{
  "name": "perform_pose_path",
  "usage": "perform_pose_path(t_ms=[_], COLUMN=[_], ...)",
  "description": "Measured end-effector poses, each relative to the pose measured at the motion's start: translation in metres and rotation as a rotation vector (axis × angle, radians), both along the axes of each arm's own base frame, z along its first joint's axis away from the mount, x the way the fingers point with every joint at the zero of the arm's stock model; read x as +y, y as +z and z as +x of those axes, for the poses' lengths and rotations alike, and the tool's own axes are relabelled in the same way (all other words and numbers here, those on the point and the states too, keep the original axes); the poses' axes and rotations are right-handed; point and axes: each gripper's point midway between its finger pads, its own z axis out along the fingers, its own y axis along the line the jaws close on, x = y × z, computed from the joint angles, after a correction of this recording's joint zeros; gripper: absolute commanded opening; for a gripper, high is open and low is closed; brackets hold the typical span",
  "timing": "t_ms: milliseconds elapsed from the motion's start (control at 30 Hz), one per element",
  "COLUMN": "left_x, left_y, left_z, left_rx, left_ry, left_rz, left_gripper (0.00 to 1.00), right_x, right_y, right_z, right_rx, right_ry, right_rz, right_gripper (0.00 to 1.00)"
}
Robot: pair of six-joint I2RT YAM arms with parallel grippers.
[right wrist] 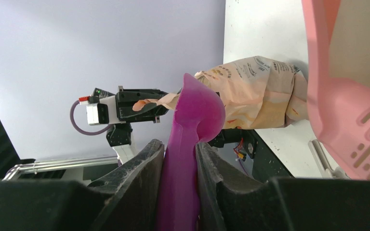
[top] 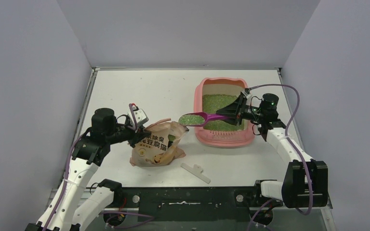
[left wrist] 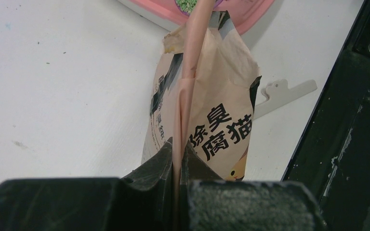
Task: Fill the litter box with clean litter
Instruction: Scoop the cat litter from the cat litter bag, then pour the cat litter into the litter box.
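A flat white tabletop fills the middle of the top view. Plain, pale lavender-grey wall panels enclose it on three sides: a back panel across the upper frame, a left panel and a right panel. A black metal base strip with bolt heads runs along the bottom. The light is even and soft, leaving faint shadows on the tabletop.

The bag is creased matt paper; the scoop glossy smooth plastic; the litter box smooth pink plastic; the litter grainy.
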Motion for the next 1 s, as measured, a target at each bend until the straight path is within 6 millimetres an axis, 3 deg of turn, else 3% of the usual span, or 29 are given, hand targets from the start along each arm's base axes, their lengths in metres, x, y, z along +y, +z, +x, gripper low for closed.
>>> perform_pose_path(t_ms=[767, 1000], left_x=[-0.001, -0.002], left_y=[0.000, 0.006], left_z=[-0.001, 0.000], left_rx=[-0.002, -0.041], left_ry=[-0.005, -0.007], left_rz=[-0.001, -0.017], left_gripper=[0.00, 0.14], right_x=[-0.112, -0.131], right_y=[0.013, 0.001], right_z=[0.058, 0.074], right_rx=[-0.025, 0.004], right_ry=[-0.376, -0.496], right_rz=[0.052, 0.041], right_gripper=[0.00, 0.00])
